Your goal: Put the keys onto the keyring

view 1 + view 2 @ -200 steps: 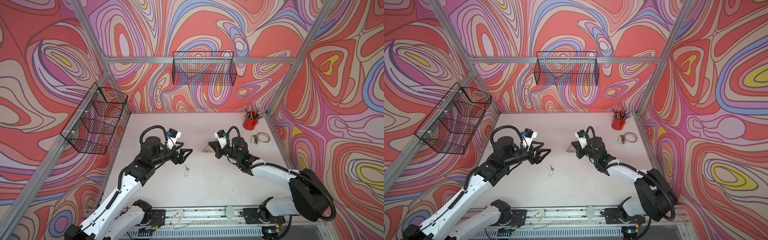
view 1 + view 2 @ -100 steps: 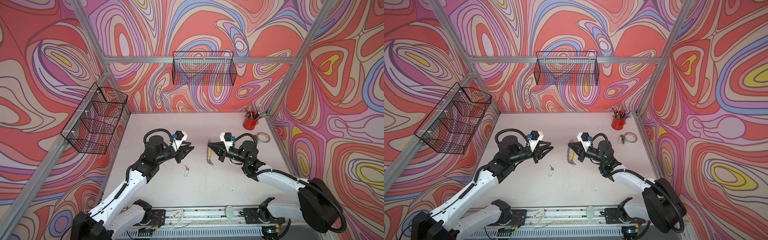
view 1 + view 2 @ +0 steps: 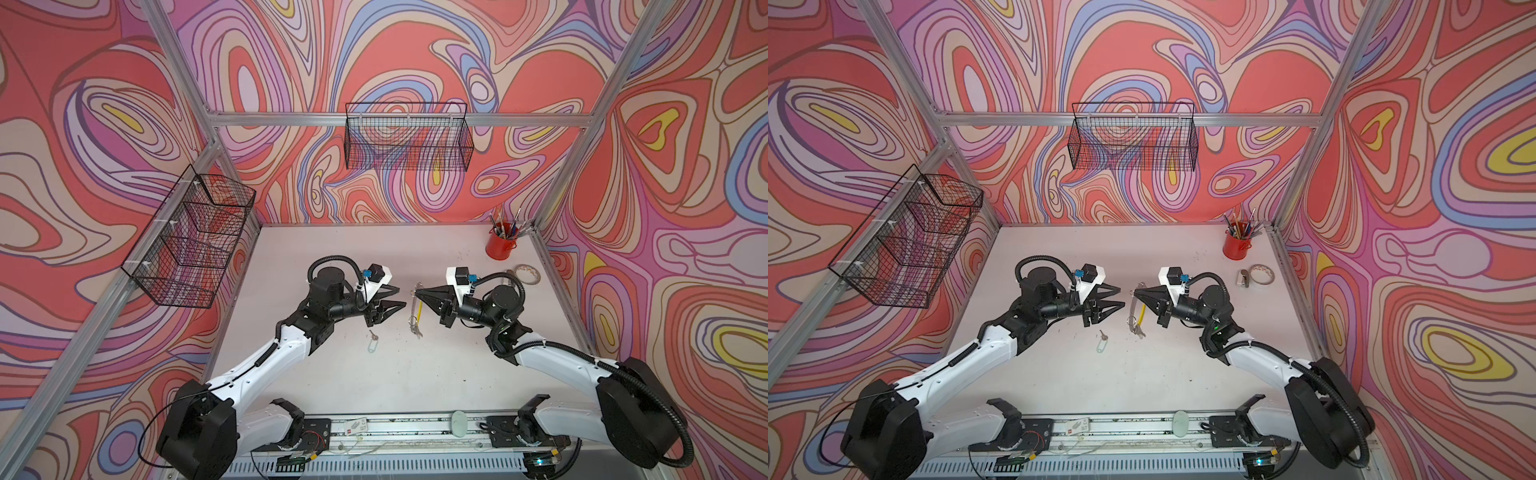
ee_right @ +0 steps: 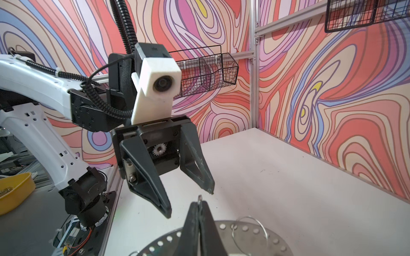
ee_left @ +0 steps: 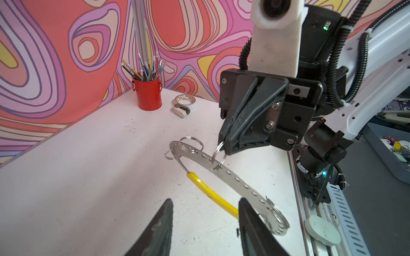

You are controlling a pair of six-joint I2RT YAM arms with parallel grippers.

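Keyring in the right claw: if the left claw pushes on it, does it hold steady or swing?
Probably swings: the keyring is held only by one wire loop pinched in the right claw, so it can pivot there. The flat, hole-punched metal band looks stiff, unlikely to bend. Its other loose loops would likely shift and rattle.

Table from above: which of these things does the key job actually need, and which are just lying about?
Job: large flat grey metal keyring, hanging from the right gripper; small silver key with pale plastic tag.
Lying about: red metal tin of pencils; whitish tape roll; black wire baskets.
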